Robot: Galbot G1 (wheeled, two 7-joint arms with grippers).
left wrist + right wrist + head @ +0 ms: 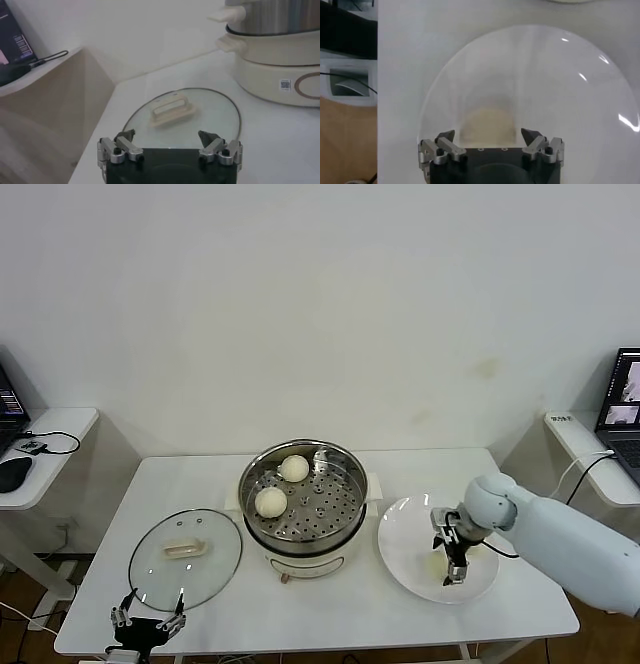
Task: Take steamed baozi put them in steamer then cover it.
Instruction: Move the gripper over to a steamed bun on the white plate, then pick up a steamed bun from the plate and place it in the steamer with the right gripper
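The steamer (303,502) stands at the table's centre with two baozi on its perforated tray, one at the back (294,469) and one at the left (271,502). The cover (185,558) lies flat on the table to its left, and shows in the left wrist view (200,120) too. My right gripper (452,576) is open, pointing down over the white plate (405,549). A baozi (487,122) lies just beyond its spread jaws (488,134); the gripper mostly hides it in the head view. My left gripper (148,622) is open and empty at the table's front edge, in front of the cover (167,134).
The steamer's cream base (280,65) is right of the cover. Side desks stand at both sides: cables and a mouse on the left (30,446), a laptop on the right (622,399). Bare table lies in front of the steamer.
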